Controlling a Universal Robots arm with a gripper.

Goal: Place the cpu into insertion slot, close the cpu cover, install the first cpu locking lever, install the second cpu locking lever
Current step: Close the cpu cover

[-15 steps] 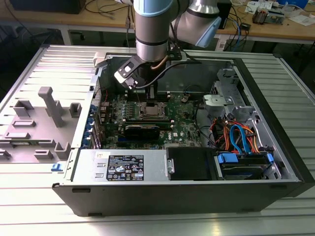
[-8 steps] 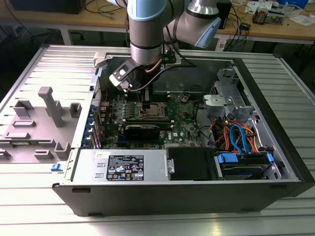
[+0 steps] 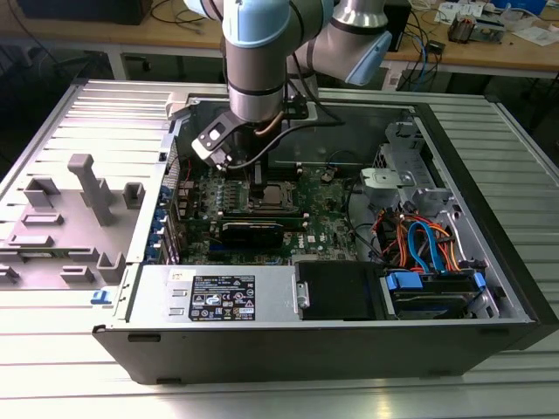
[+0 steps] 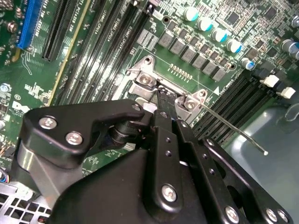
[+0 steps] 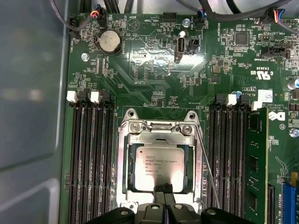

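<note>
The cpu (image 5: 158,168), a square chip with a silvery-grey top, lies flat in the insertion slot (image 3: 276,199) on the green board. The cpu cover (image 5: 125,163), a thin silvery frame, lies down around the chip. My gripper (image 5: 163,189) is shut, with its black fingertips together at the chip's edge opposite the cover's hinge. In the second wrist view the gripper (image 4: 162,96) points down between the hinge brackets (image 4: 145,79). A thin locking lever (image 5: 206,161) runs along one side of the socket, and its free end (image 4: 264,151) sticks out past the board.
Black memory slots (image 5: 91,154) flank the socket on both sides. A green memory module (image 5: 256,163) stands in one of them. The case wall (image 5: 28,116) is close beside the board. Cables and drive bays (image 3: 419,244) fill the exterior view's right of the case.
</note>
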